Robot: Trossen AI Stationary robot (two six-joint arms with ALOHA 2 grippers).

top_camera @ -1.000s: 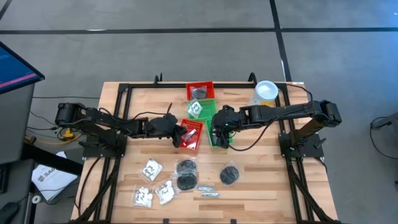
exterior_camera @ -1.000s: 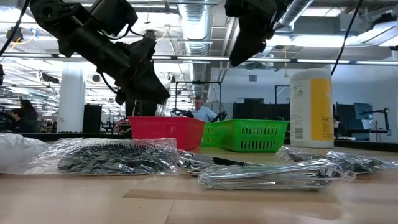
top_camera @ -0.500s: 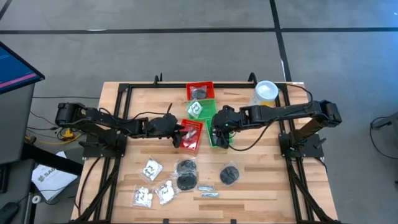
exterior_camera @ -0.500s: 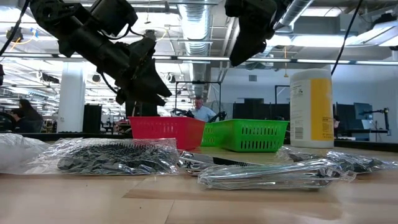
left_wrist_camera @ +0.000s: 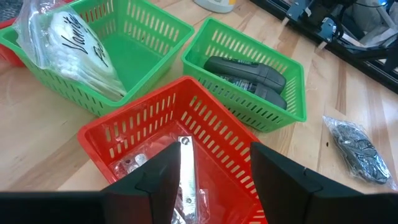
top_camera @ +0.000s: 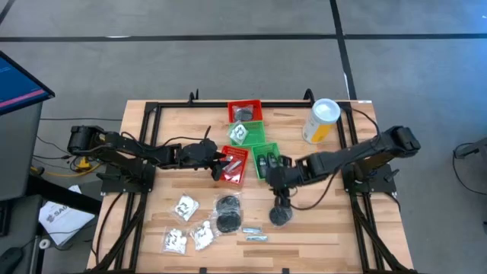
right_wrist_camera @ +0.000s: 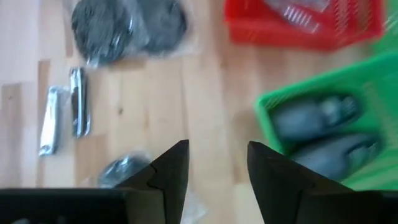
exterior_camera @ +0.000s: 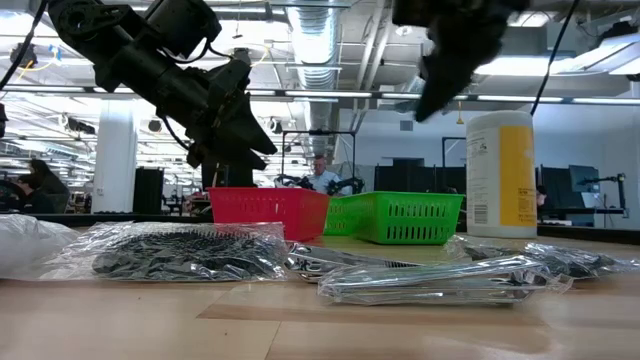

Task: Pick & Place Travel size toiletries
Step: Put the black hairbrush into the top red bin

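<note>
high view: open floor between baskets [top_camera: 235,164] and packets [top_camera: 185,206]

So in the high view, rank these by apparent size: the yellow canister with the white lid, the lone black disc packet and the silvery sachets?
Largest to smallest:
1. Yellow canister with white lid
2. Lone black round disc packet
3. Slim silvery sachets, each one narrow

The canister stands taller, nearer the camera, so first place is unsure.

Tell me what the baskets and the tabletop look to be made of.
Red basket and green basket: seemingly moulded plastic, glossy, with slotted walls. Tabletop: pale wood, matt, showing plank seams and grain.
</note>
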